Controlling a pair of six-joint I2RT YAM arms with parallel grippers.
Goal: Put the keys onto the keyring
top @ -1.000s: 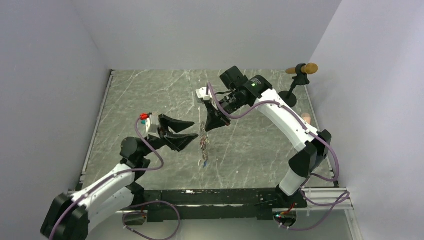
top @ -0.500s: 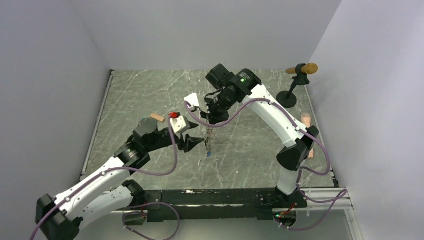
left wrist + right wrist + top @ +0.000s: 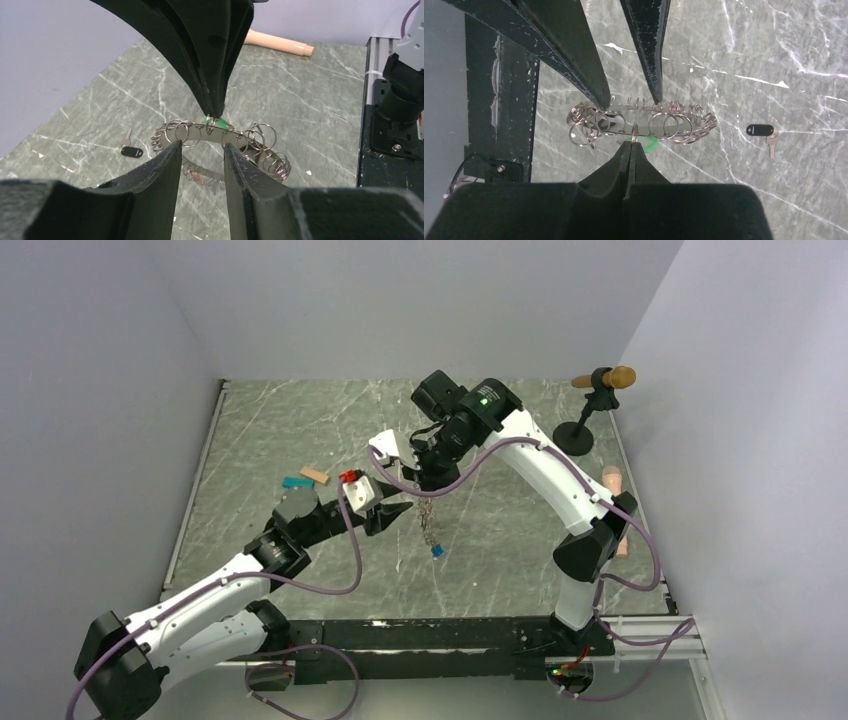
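My right gripper (image 3: 428,486) is shut on the keyring (image 3: 430,522), a thin metal ring fringed with many small split rings, and holds it above the table. In the right wrist view the shut fingertips (image 3: 630,144) pinch a small ring on the keyring (image 3: 639,117), with a green tag (image 3: 650,144) just beside them. A blue tag (image 3: 437,551) hangs at the keyring's low end. My left gripper (image 3: 403,509) is open, right next to the keyring's left side. In the left wrist view its fingers (image 3: 201,145) frame the keyring (image 3: 260,152) and the green tag (image 3: 216,121).
A black-tagged key (image 3: 131,151) lies on the marble table and also shows in the right wrist view (image 3: 759,130). Teal (image 3: 296,482) and tan (image 3: 315,476) blocks lie at the left. A stand with a wooden peg (image 3: 590,400) is at the back right, and a peach cylinder (image 3: 612,478) lies by the right wall.
My right gripper turned with the keyring, which now hangs with the blue tag lowest. My left gripper closed in on the keyring from the left and stays open.
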